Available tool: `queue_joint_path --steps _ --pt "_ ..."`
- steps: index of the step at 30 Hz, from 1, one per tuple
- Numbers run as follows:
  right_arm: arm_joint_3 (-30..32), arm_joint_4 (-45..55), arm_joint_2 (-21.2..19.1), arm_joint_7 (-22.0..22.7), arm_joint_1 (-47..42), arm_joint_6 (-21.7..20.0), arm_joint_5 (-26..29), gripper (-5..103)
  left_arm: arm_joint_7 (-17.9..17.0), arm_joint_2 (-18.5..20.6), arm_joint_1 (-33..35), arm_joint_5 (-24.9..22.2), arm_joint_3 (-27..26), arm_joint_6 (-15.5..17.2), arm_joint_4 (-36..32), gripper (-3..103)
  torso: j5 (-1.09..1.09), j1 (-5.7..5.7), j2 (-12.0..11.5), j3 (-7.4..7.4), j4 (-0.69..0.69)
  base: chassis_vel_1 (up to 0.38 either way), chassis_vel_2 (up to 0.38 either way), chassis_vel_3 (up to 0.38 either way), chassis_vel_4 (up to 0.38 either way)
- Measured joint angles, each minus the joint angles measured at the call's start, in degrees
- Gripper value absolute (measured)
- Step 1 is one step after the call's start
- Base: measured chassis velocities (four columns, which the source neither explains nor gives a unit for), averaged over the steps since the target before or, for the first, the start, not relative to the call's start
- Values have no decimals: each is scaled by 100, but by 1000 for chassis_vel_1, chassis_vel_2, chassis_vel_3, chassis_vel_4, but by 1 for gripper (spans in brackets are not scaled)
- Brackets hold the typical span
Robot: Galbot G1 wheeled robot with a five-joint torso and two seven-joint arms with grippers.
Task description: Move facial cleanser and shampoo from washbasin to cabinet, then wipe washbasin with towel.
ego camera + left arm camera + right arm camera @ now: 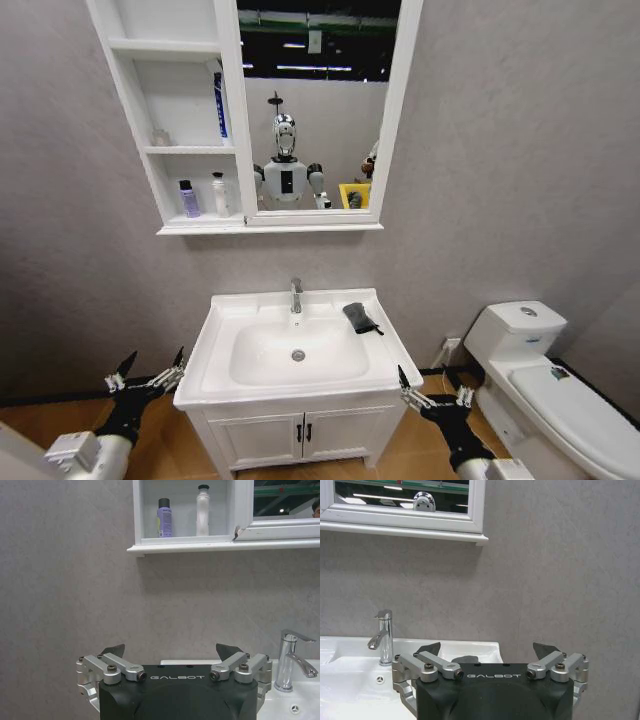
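Observation:
The white washbasin stands in front of me, with its chrome tap at the back. The dark towel lies bunched on the right rear of the rim. On the wall above hangs the cabinet. In its lowest compartment stand a purple bottle and a white bottle; I cannot tell which is the facial cleanser and which the shampoo. My left gripper hangs open and empty beside the basin's left front corner. My right gripper is open and empty off the right front corner.
A white toilet stands to the right of the basin. Under the basin is a low two-door cupboard with black handles. A blue tube stands in the cabinet's middle compartment. The grey wall is close behind.

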Motion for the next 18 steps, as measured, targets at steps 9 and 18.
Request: queue_joint_path --steps 9,18 --pt "-8 -11 -2 -1 10 0 4 100 0 0 0 0 0 0 0 100 0 0 0 0 0 0 0 0 0" --pt "-11 -15 -5 -1 16 0 8 100 0 0 0 0 0 0 0 100 0 3 -1 0 0 27 -27 -23 28"
